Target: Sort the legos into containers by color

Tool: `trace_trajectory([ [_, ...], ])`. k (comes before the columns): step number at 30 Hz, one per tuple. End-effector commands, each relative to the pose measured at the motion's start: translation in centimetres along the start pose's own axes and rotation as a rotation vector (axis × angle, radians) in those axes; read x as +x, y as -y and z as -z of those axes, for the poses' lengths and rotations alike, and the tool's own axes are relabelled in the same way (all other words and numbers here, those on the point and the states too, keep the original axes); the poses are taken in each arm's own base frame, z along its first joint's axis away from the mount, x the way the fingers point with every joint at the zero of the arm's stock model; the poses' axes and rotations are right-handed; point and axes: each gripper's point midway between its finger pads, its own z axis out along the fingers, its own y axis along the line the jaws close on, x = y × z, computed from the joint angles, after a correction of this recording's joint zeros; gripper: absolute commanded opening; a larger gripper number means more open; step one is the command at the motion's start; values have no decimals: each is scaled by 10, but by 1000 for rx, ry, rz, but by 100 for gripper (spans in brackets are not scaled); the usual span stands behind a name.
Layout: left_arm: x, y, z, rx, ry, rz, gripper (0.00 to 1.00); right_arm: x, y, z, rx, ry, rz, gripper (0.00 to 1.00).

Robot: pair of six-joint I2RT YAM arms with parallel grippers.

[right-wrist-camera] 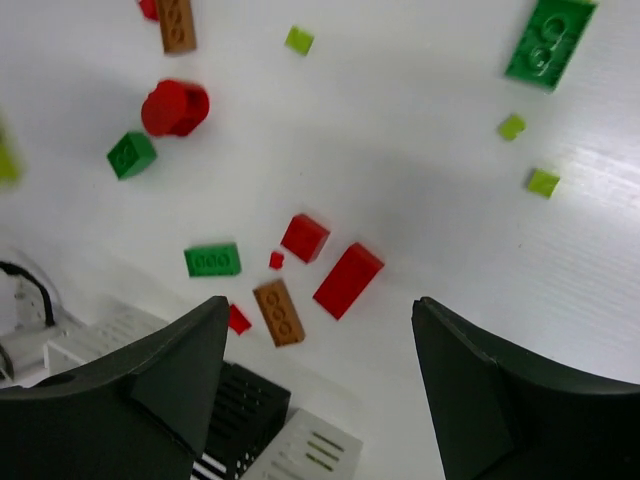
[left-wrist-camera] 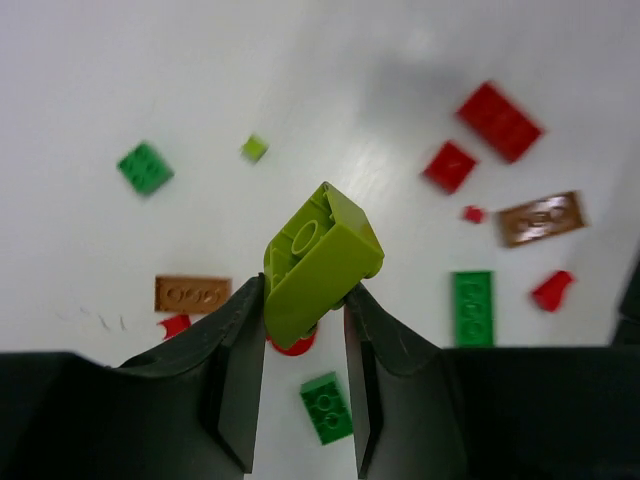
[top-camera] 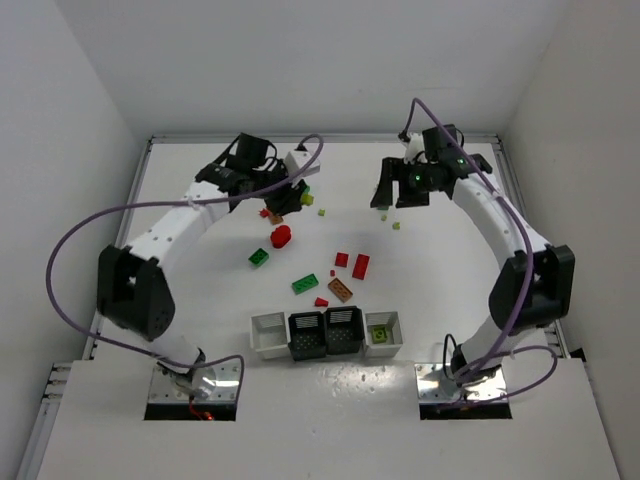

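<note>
Left pincer (left-wrist-camera: 305,312) clamped on a glossy, angular yellow-green brick (left-wrist-camera: 320,255), held tilted above the tabletop (top-camera: 440,270). Right pincer (right-wrist-camera: 320,318) jaws apart, holding nothing. Other legos (top-camera: 361,266) scattered over the smooth white surface. Containers (top-camera: 305,318) in a row near the arm bases. Walls plain white.

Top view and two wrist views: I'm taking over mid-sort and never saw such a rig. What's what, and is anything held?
Two robot arms stand at the near edge of a table. The top view looks down from behind them; the other two come from a camera on each wrist, dark fingers at the bottom. Loose legos lie scattered: a red brick, a green brick, an orange-brown plate. Four containers sit in a row near the bases; the right white one holds a yellow-green piece. The left gripper is shut on a yellow-green brick. The right gripper is open, empty.
</note>
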Motion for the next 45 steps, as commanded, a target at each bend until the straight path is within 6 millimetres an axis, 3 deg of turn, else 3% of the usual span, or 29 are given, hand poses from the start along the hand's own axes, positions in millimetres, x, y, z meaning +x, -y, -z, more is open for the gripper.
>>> trace_trajectory([
  [1,-22,82,25,217,60,-93,7,-46,7,-6,-5,97,-47,74],
  [2,-27,98,34,247,74,-112,7,-58,9,-4,-14,115,-58,74],
  [3,-25,126,37,319,60,-137,7,-63,7,-9,-28,119,-65,74],
  [4,-21,149,40,394,63,-136,7,-64,19,-18,-16,103,-85,74],
  [6,-20,178,42,468,46,-137,7,-83,20,-22,-39,135,-75,74],
  [7,-20,203,44,528,45,-159,6,-88,26,-25,-34,140,-81,72],
  [10,-21,243,43,623,25,-190,6,-103,35,-46,-34,140,-71,71],
  [12,-24,253,36,632,9,-221,6,-113,49,-51,5,155,-55,68],
  [13,-25,265,34,650,1,-246,6,-107,58,-64,22,126,-71,68],
  [16,-32,284,22,676,-16,-274,6,-108,75,-77,52,118,-61,68],
  [23,-31,336,0,758,-79,-310,8,-104,97,-80,74,112,-74,68],
  [26,-27,343,-6,763,-101,-313,9,-96,103,-82,73,95,-91,68],
  [31,-27,346,-8,761,-109,-312,24,-84,107,-82,64,71,-102,68],
  [32,-28,346,-10,761,-109,-312,31,-84,107,-82,64,71,-102,68],
  [39,-33,339,-24,697,-129,-300,40,-83,106,-84,55,69,-102,68],
  [45,-38,337,-29,687,-111,-323,56,-83,107,-84,55,69,-93,68],
])
